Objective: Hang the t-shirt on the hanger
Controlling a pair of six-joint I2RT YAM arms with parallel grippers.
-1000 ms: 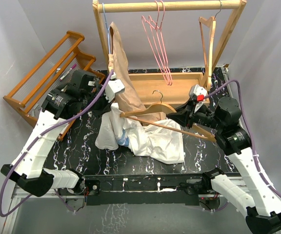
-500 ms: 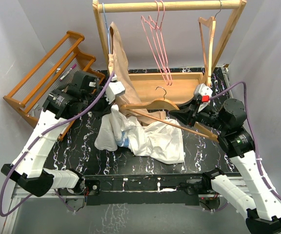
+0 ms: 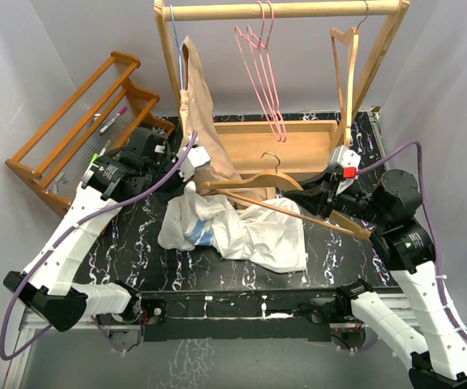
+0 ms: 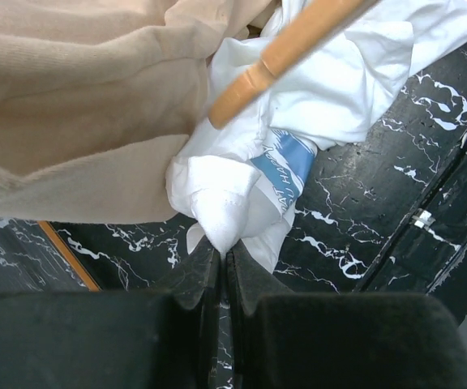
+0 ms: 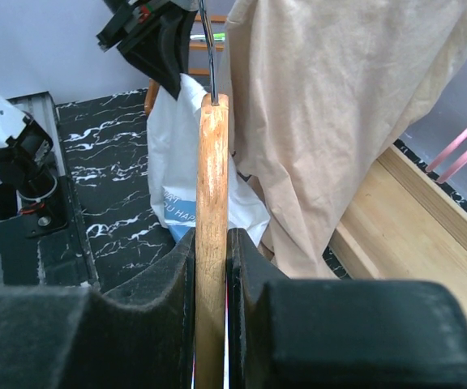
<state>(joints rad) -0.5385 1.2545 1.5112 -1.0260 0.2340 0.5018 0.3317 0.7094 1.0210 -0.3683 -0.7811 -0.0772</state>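
The white t-shirt (image 3: 254, 235) with its blue print lies crumpled on the black marble table (image 3: 136, 243). My left gripper (image 3: 191, 185) is shut on a bunched fold at the shirt's upper left edge (image 4: 217, 211); its fingertips (image 4: 221, 247) pinch the white cloth. My right gripper (image 3: 313, 198) is shut on one arm of a light-wood hanger (image 3: 254, 180), whose bar (image 5: 212, 162) runs straight out between the fingers (image 5: 211, 235). The hanger's far end (image 4: 282, 53) hovers above the shirt (image 5: 173, 154) by the left gripper. Pink wire hangers (image 3: 264, 77) hang on the rail.
A beige garment (image 3: 199, 113) hangs from the wooden rack's rail (image 3: 282, 10) and drapes down to the shirt. Another wood hanger (image 3: 347, 65) hangs at the rail's right. The rack's wooden base (image 3: 298, 146) sits behind. An orange slatted rack (image 3: 79, 121) leans at the far left.
The right arm has moved slightly to the right with the wooden hanger. The left gripper has dropped slightly lower with the shirt's edge.
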